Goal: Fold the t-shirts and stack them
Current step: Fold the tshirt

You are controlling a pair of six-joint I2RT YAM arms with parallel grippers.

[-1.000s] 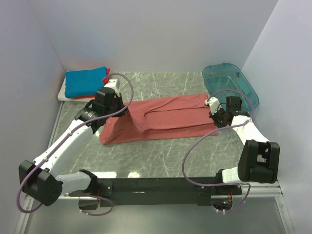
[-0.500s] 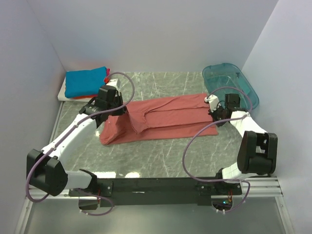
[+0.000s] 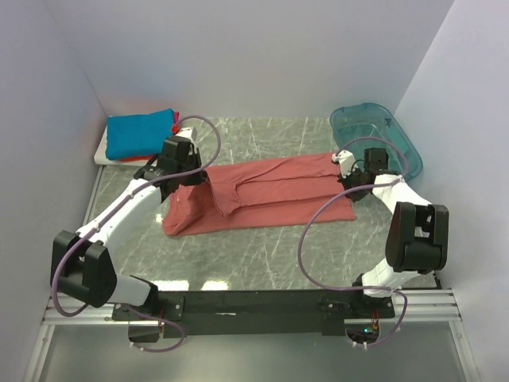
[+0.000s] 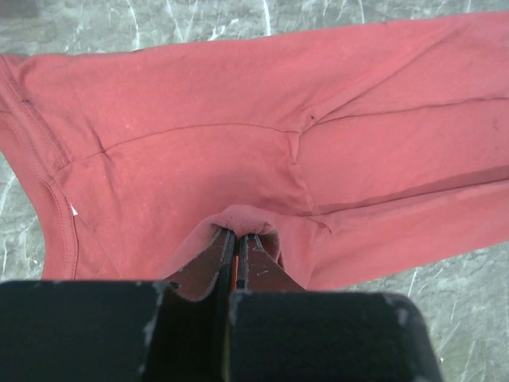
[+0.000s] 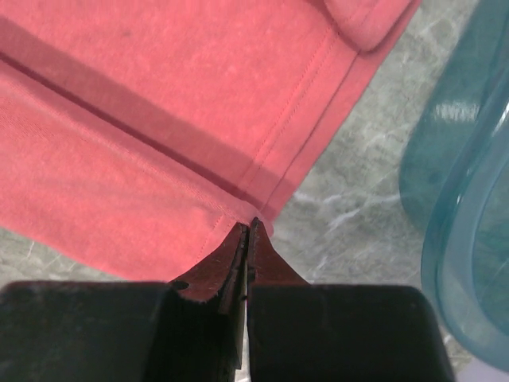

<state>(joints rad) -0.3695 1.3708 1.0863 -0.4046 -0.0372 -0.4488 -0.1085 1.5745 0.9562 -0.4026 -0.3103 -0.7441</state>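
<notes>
1. Over the past second both arms have edged toward the far wall. The left claw is pinched shut on a bunched ridge of the salmon-pink t-shirt. The right claw is clamped tight on the shirt's hem edge, near the teal bin.
2. The shirt itself has barely shifted. It lies stretched lengthwise across the middle of the worktop, its layers already doubled. The cloth appears to be getting drawn over for a further fold, which is not yet complete.
3. The count is one salmon-pink shirt in work and three folded shirts stacked at the far left corner. The blue t-shirt is on top, with a red t-shirt and a white t-shirt showing beneath. There is one bin and two arms.
</notes>
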